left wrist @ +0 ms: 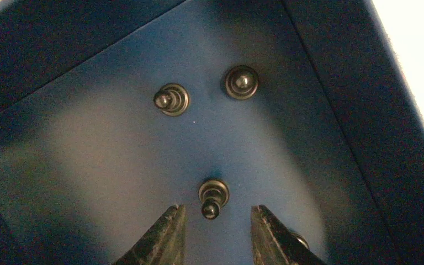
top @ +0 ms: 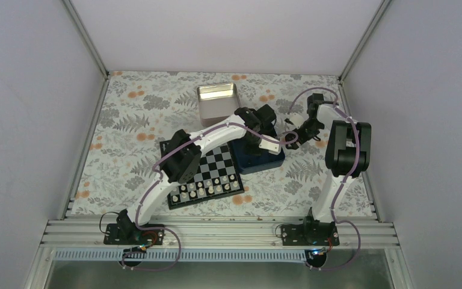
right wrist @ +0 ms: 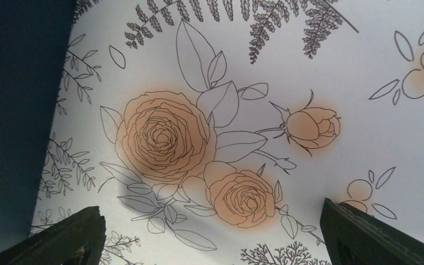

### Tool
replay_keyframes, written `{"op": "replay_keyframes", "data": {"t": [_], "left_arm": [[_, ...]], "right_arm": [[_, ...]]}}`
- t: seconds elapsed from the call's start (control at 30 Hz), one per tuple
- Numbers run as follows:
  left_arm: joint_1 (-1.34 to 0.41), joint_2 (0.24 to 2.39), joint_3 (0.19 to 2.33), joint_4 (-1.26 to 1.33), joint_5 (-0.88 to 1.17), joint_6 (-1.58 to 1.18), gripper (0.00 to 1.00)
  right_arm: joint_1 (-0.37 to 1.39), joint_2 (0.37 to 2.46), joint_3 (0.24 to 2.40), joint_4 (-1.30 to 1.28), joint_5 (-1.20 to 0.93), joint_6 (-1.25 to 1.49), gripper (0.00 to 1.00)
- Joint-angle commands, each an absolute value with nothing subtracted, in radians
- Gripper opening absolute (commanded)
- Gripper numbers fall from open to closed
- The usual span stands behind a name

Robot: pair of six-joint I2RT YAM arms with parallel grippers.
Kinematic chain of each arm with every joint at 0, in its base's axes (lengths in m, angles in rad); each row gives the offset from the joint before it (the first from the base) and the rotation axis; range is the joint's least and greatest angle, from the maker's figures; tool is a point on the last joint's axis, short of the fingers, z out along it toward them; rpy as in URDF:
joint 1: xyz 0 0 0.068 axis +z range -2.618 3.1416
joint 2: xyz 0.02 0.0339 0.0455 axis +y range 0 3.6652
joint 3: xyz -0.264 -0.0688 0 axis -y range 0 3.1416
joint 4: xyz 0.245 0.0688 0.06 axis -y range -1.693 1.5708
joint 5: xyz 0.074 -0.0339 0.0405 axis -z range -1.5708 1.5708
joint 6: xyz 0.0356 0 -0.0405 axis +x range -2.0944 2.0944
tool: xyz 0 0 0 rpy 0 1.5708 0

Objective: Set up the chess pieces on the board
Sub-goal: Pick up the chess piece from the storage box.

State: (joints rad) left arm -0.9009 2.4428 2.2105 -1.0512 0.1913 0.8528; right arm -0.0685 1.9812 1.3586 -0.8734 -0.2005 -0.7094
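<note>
The left claw (left wrist: 215, 212) hangs inside the blue box (left wrist: 331, 110), its jaws partly open on either side of a black chess piece (left wrist: 213, 196) and not touching it. Two more black pieces (left wrist: 171, 99) stand farther in. The right claw (right wrist: 211, 208) gapes wide over the flowered tabletop (right wrist: 364, 66), gripping nothing. The board (top: 219, 158) lies toward the tabletop's near edge, just beside the box.

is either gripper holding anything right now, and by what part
Nothing is held. The left gripper straddles a black chess piece in the navy box, gaps showing on both sides. The right gripper hangs open over the floral cloth.
</note>
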Motion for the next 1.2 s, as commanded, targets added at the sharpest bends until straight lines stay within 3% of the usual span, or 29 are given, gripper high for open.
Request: {"op": "replay_keyframes", "data": {"t": [0.0,0.6,1.17], "left_arm": [[-0.905,2.475,2.242,-1.064,0.196,0.870,0.30],[-0.908,2.486,2.237,-1.053,0.188,0.874,0.26],[-0.911,2.496,2.240,-1.064,0.194,0.888,0.08]], "right_arm": [[-0.082,1.983,1.329,-0.888,-0.224,-0.722,1.00],[-0.086,1.981,1.324,-0.891,-0.230,-0.724,1.00],[-0.089,1.983,1.324,-0.890,-0.235,-0.725,1.00]]}}
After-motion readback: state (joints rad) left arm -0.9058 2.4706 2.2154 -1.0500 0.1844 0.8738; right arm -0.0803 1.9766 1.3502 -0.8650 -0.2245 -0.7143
